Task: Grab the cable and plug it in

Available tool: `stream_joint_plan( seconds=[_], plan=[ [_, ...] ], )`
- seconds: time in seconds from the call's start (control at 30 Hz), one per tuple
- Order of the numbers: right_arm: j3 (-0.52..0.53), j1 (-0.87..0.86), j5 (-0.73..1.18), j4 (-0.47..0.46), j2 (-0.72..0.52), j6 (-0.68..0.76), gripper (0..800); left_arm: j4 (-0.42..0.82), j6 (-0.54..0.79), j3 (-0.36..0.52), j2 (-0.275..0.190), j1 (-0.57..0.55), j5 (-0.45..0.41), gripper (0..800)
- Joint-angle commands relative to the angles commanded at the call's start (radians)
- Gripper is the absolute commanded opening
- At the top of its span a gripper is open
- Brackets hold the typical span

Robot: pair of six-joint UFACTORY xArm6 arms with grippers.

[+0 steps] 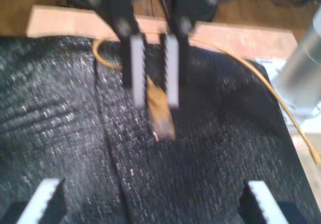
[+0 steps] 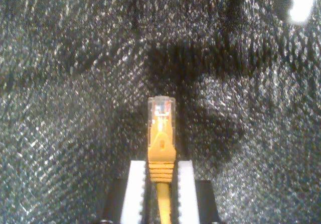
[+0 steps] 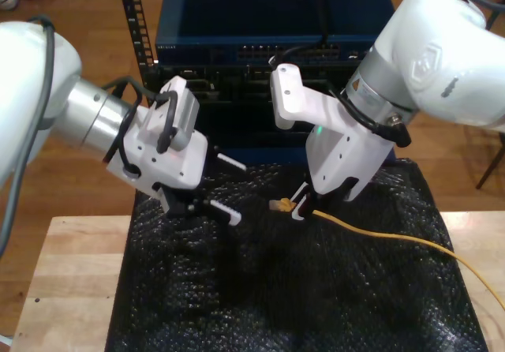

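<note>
Holding the yellow-orange network cable (image 2: 160, 153) just behind its clear plug (image 2: 161, 108), my second gripper (image 2: 160, 181) is pinching the moulded boot between its two toothed pads (image 2: 135, 189), above the black foam mat (image 3: 316, 289). We are seeing the plug pointing straight out past the fingertips, level and centred in the second wrist view. In the exterior view the cable is trailing off toward the exterior view's right across the mat. My first gripper (image 1: 150, 199) is hanging near it on the exterior view's left with its fingers spread wide, holding nothing — it is looking across at the pinched plug. Behind both arms the blue network switch (image 3: 272, 20) is showing a row of ports (image 3: 292, 52). We are judging that the handover to my first gripper is the step in hand. To do it well, we are advising a firm grip and a plug kept square to my first gripper — with the trailing slack free of snags.
</note>
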Motion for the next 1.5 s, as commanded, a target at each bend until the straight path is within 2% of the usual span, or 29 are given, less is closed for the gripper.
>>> stream_joint_plan(
  seconds=[0.37, 0.53, 0.67, 0.97, 1.5],
  plan=[
    [-0.006, -0.037, 0.000, 0.040, 0.000, 0.000, 6, -0.018, 0.012, 0.011, 0.008, 0.002, 0.012, 790],
    [-0.017, -0.035, 0.000, 0.049, 0.000, 0.002, 6, -0.038, 0.012, 0.011, 0.025, 0.002, 0.051, 692],
    [-0.032, -0.032, 0.002, 0.049, 0.002, 0.002, 6, -0.069, 0.011, 0.011, 0.029, 0.003, 0.057, 647],
    [-0.038, -0.031, 0.025, 0.104, 0.003, 0.000, 6, -0.074, 0.014, 0.012, 0.029, 0.005, 0.060, 628],
    [-0.037, -0.032, 0.023, 0.104, 0.005, 0.003, 6, -0.074, 0.092, 0.009, 0.029, 0.009, 0.060, 515]
  ],
)
